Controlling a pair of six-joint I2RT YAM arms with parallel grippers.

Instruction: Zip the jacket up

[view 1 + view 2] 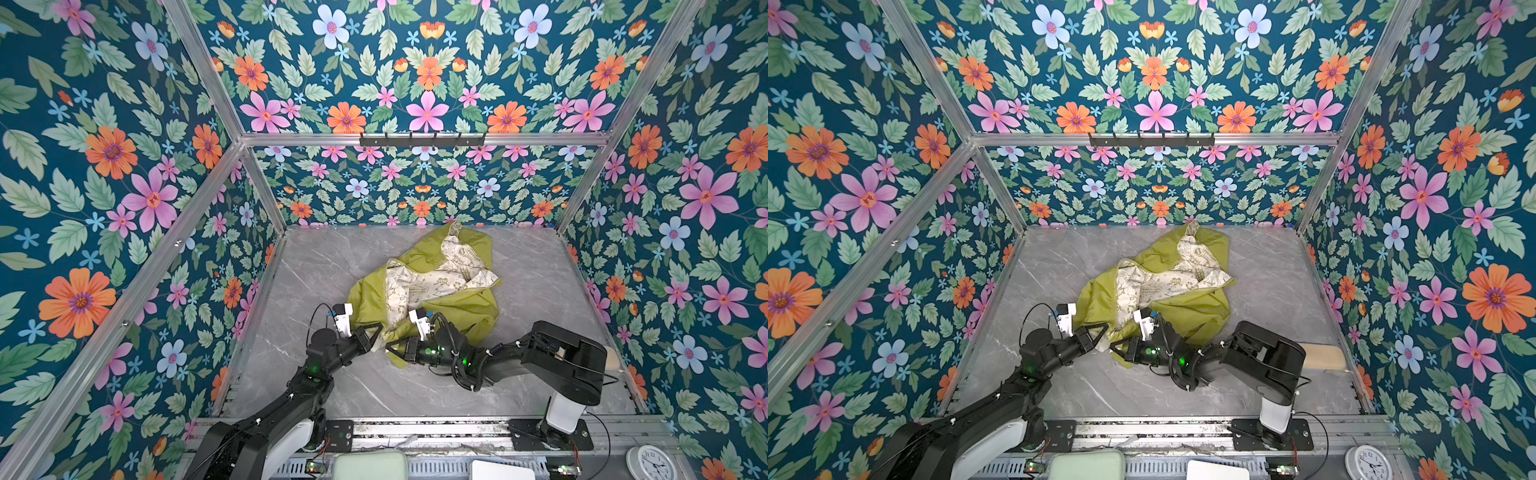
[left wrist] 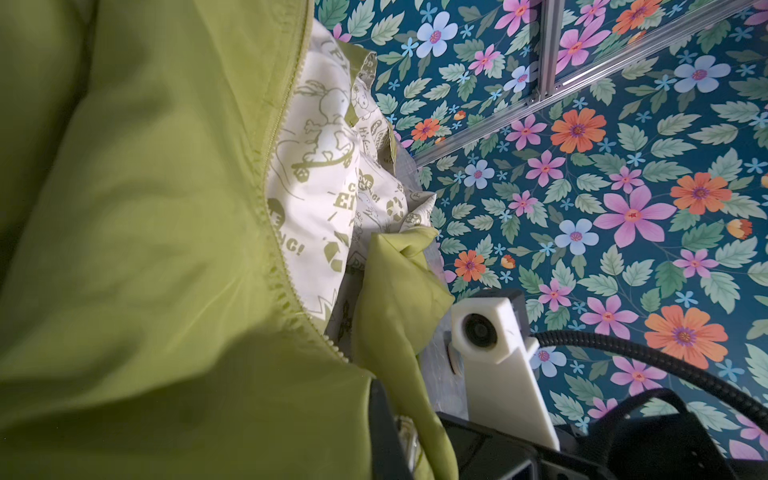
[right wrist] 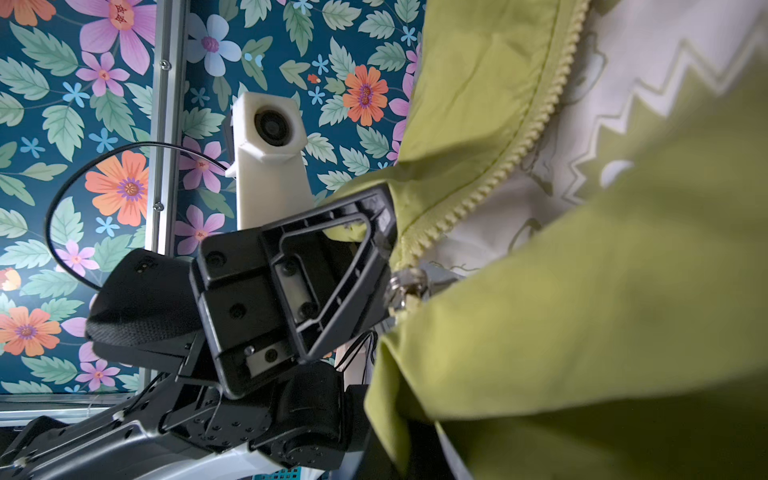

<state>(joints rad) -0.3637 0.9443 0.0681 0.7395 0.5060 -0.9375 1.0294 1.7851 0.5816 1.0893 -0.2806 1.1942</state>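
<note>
Top views: see jacket [image 1: 453, 299] bunched mid table [image 1: 316, 266], nearer back wall, cream lining [image 1: 432, 278] turned up. Same in both top views. Find left gripper [image 1: 377, 331] & right gripper [image 1: 390, 345] tip to tip at near hem, both clenched on green fabric.

Left wrist: see green shell up close, zipper [image 2: 270, 199] teeth curving past lining, unjoined. Right arm's wrist cam [image 2: 482, 328] just beside fabric. Can't make out own fingers clearly here.

Right wrist: see left gripper [image 3: 380, 257] pinching jacket edge by zipper base, metal slider [image 3: 405, 286] just beside its tip. Own fingers buried under fabric, grip unseen in this view.
</note>
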